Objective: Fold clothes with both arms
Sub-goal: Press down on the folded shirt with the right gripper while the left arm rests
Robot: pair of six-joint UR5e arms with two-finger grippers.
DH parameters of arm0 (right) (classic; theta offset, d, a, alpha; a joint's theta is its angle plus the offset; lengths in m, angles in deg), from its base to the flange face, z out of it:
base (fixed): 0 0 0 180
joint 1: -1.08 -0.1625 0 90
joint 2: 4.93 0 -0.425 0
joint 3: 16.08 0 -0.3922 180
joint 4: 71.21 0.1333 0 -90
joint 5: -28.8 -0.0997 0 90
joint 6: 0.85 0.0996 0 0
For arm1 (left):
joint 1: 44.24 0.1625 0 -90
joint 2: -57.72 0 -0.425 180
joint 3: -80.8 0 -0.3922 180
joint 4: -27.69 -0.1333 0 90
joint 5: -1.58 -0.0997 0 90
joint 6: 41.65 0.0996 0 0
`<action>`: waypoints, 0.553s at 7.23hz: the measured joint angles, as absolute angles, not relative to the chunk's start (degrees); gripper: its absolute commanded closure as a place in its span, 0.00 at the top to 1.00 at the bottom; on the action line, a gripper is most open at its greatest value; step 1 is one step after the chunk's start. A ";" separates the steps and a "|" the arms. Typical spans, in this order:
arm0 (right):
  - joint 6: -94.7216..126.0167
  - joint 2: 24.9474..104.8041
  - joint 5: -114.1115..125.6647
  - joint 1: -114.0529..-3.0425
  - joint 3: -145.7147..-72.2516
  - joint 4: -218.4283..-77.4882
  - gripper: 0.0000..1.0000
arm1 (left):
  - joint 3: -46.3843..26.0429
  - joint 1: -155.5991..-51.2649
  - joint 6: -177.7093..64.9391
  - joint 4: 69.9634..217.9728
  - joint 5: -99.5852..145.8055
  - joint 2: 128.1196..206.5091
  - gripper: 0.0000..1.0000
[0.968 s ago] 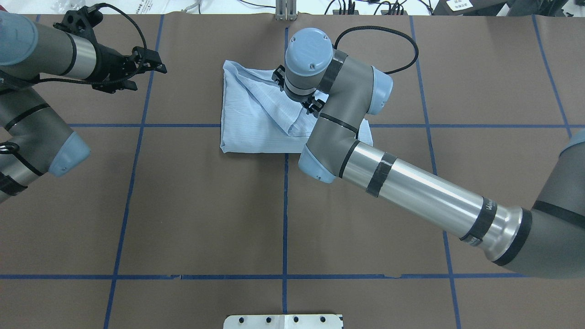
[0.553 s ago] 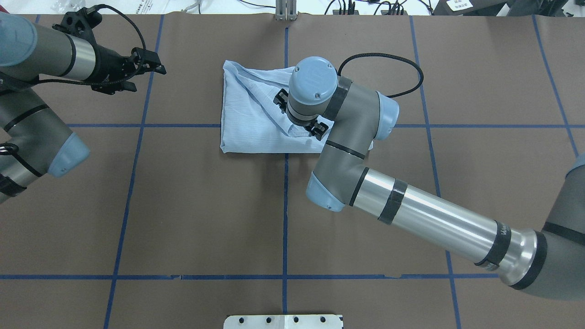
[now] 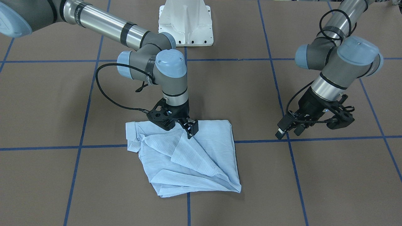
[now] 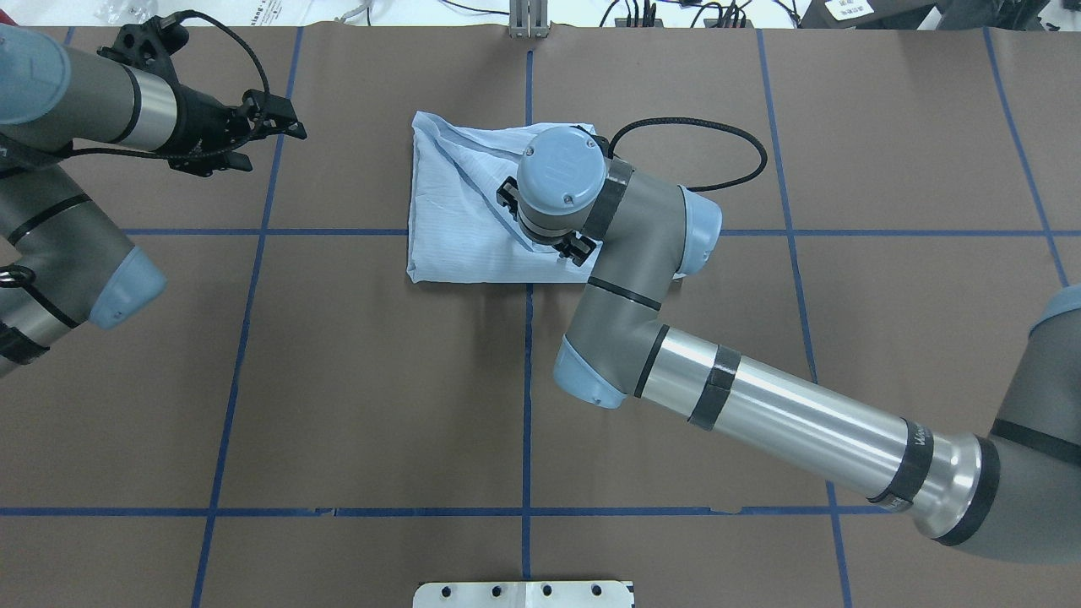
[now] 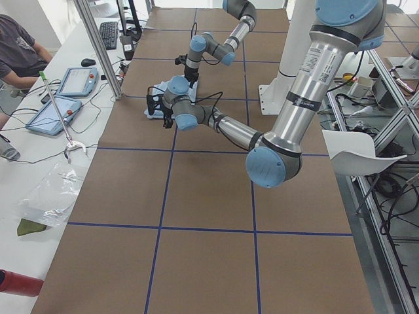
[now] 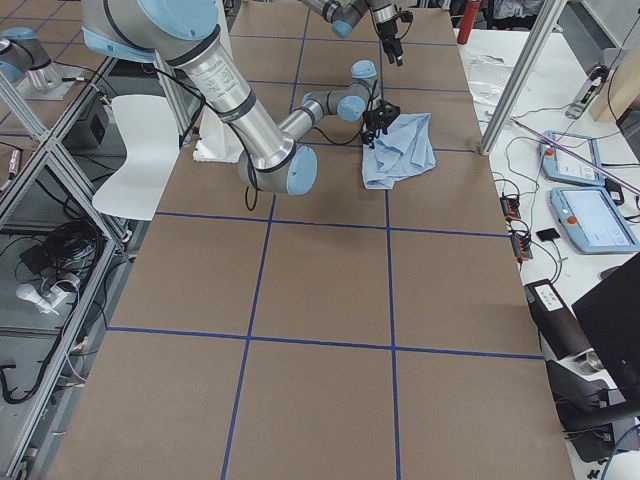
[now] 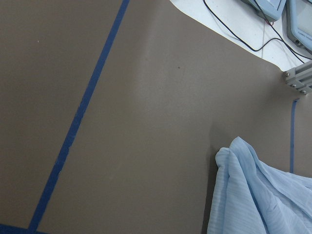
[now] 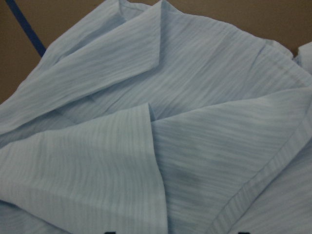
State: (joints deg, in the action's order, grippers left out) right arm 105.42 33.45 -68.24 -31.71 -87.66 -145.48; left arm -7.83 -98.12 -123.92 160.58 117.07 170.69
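Overhead exterior view of a brown worktop (image 4: 338,380) with two robot arms at a folding job. The right arm (image 4: 785,414) reaches out over a pale-blue striped shirt (image 4: 456,219), while the left arm (image 4: 76,93) is held off to the shirt's left.

The shirt lies in a loose, roughly rectangular bundle, its longer side running across the robot's front from left to right. A broad triangular flap (image 3: 194,157) crosses the shirt from its far left corner and widens toward its robot-side edge.

The right gripper (image 3: 190,128) points straight down over the shirt's robot-side part, at the end of that flap. It is right at the cloth, though no view settles whether it is touching. In the right wrist-mounted view, the gripper's fingertips (image 8: 109,232) only just break the lower border. They are set wide apart, with flat fabric between them, so the jaws read as parted with nothing pinched.

The left gripper (image 4: 291,118) hangs above bare worktop, well apart from the shirt's left edge and level with its far side. Its fingers stand apart and hold nothing.

By these frames the right arm is much the nearer. Any two-handed fold would first need the left gripper to travel in to the shirt's left edge. The thin, slack cloth could slide or bunch if only one side is pulled.
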 measured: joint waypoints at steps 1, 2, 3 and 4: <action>104.74 32.12 -67.95 -32.05 -86.43 -145.50 0.85 | -7.81 -98.09 -123.92 160.58 117.02 170.71 1.00; 104.14 31.00 -67.70 -32.13 -85.01 -145.54 0.83 | -7.80 -98.06 -123.92 160.58 116.99 170.74 1.00; 103.74 30.69 -67.55 -32.10 -84.39 -145.55 0.79 | -7.77 -98.01 -123.92 160.58 116.98 170.74 1.00; 103.59 30.79 -67.48 -31.94 -84.19 -145.56 0.78 | -7.71 -97.97 -123.92 160.58 116.98 170.75 1.00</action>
